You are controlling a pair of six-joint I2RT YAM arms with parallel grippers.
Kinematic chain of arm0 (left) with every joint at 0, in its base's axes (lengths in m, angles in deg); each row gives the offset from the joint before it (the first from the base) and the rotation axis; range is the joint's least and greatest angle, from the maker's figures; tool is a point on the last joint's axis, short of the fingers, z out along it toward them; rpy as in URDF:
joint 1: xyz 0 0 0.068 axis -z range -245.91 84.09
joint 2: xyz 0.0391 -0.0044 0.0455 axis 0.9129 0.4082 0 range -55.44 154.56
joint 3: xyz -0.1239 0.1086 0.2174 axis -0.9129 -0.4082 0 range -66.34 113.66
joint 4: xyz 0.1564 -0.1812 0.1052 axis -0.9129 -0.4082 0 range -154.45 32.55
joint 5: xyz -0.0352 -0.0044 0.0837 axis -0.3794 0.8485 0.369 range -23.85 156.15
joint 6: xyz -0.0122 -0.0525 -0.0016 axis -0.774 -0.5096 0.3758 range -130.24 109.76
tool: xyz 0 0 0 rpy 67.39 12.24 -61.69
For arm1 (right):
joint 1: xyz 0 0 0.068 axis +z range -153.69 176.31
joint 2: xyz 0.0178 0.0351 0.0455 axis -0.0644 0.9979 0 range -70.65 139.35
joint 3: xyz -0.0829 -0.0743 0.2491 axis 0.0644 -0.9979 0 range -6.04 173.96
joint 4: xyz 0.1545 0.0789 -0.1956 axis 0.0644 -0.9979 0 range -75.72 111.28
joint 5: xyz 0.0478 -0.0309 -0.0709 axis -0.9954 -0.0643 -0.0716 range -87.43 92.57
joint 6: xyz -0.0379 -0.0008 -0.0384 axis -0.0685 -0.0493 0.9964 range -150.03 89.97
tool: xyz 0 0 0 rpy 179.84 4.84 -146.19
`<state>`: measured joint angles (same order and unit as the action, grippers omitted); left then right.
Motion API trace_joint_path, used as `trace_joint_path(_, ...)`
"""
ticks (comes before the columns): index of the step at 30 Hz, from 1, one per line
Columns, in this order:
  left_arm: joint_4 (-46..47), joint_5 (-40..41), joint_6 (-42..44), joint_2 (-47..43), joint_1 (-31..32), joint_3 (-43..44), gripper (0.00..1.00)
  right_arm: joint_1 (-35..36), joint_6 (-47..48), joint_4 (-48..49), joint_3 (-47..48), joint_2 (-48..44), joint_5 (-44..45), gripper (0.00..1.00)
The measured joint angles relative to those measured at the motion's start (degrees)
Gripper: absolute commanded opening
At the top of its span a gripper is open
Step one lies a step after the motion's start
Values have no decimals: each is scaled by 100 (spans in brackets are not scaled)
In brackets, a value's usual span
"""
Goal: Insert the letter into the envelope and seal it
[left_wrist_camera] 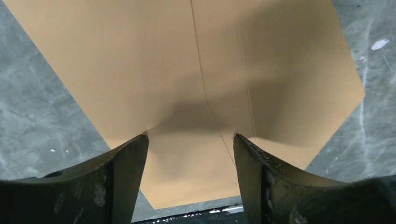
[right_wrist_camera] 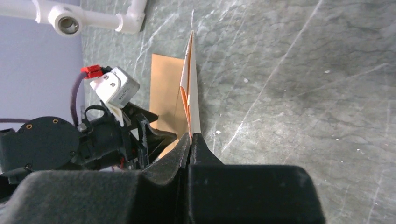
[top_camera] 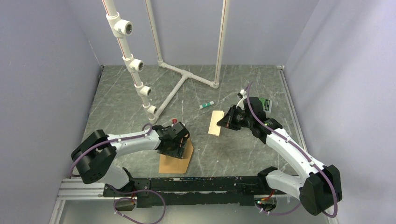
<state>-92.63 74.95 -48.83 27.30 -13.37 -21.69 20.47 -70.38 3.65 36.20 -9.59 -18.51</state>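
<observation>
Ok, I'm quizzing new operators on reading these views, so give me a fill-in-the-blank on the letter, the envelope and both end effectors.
1. The right end effector is ____ on the letter, holding it above the table.
2. The left end effector stands ____ over the envelope.
3. The letter is not yet ____ the envelope.

Missing words: shut; open; inside.

envelope (left_wrist_camera: 140, 70): matt brown kraft paper. letter (right_wrist_camera: 193, 102): thin pale paper. surface (top_camera: 243, 149): grey marbled, slight sheen. pipes (top_camera: 185, 73): glossy white plastic. left pincer (left_wrist_camera: 190, 144): scuffed matt black.
</observation>
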Motion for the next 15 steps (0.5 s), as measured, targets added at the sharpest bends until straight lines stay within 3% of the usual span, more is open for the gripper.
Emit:
trace_joint_path(7, -87, -125, 262, 435, -15, 236, 70, -2, -81, -166, 50, -22, 326, 0)
trace_joint_path(15, -367, -251, 393, 1353, -22, 1198, 69, -13, -11, -341, 44, -98, 603, 0)
